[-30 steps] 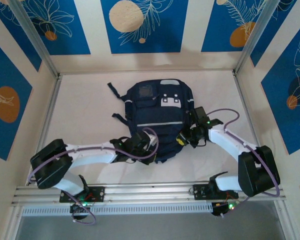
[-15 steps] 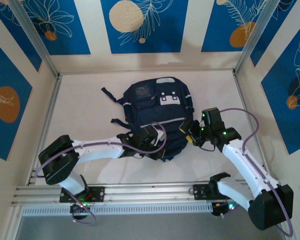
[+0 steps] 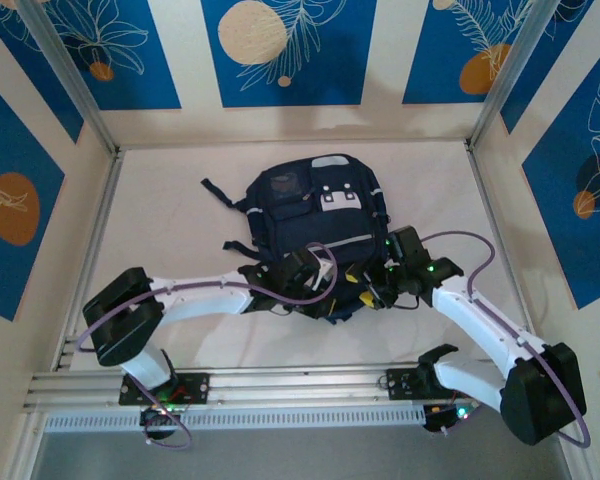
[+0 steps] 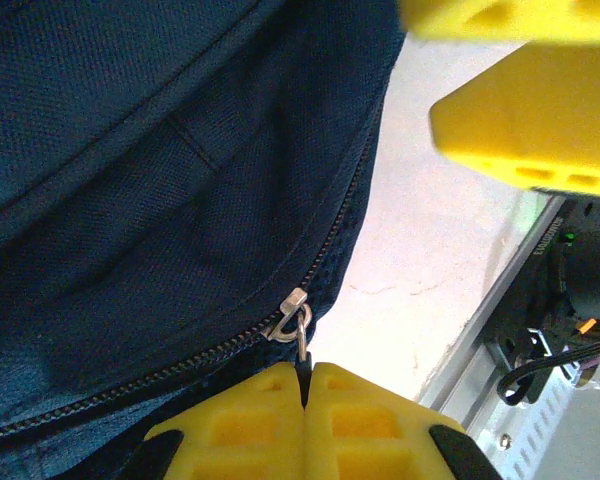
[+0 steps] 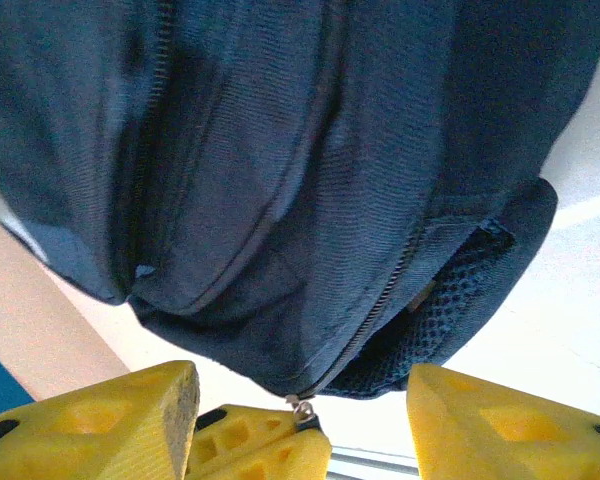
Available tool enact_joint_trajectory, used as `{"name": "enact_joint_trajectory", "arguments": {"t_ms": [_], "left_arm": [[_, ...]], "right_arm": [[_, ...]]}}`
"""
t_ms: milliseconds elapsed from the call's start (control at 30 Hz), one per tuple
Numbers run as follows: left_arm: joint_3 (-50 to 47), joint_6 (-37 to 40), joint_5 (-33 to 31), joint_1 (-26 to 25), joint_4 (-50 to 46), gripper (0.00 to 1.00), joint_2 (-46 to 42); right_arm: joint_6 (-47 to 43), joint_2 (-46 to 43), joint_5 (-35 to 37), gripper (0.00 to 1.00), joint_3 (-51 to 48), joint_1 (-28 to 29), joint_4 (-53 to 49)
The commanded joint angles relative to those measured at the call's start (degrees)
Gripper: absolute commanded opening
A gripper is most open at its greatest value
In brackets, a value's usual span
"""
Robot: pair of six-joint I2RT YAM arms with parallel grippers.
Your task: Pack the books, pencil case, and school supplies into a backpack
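At near edge of backpack (image 3: 315, 215), left tool (image 4: 305, 378) tight on zipper pull (image 4: 302, 340), right tool (image 3: 370, 284) agape.

- The overhead camera sits high above and behind the arm bases. It looks steeply down on the whole worktop (image 3: 180, 210), with the backpack (image 3: 315, 215) mid-frame.
- The left wrist camera looks out along the left fingers (image 4: 250, 405), very close to the backpack's fabric. The zip pull (image 4: 300, 335) is at the fingertips, and the rail (image 4: 500, 330) lies beyond.
- The right wrist camera looks out between the spread right fingers (image 5: 100, 420), close up on the backpack's lower end.
- Both wrist views share the zip pull and the zip beside it, and each also catches the other arm's fingers.
- The overhead view takes in that same spot at the backpack's near edge.
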Motion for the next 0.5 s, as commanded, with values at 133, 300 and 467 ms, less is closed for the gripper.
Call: {"name": "enact_joint_trajectory", "arguments": {"t_ms": [133, 300, 467], "left_arm": [[2.6, 1.0, 4.5, -1.1, 0.68, 0.0, 0.8], [2.87, 1.24, 4.86, -1.06, 0.55, 0.0, 1.1], [2.88, 1.46, 5.18, -1.1, 0.48, 0.0, 1.25]], "right_arm": [[2.68, 1.43, 2.05, 0.52, 0.37, 1.18, -3.06], [3.68, 4.7, 1.74, 0.49, 0.46, 1.92, -1.68], [2.0, 9.14, 3.08, 0.26, 2.97, 2.6, -0.22]]}}
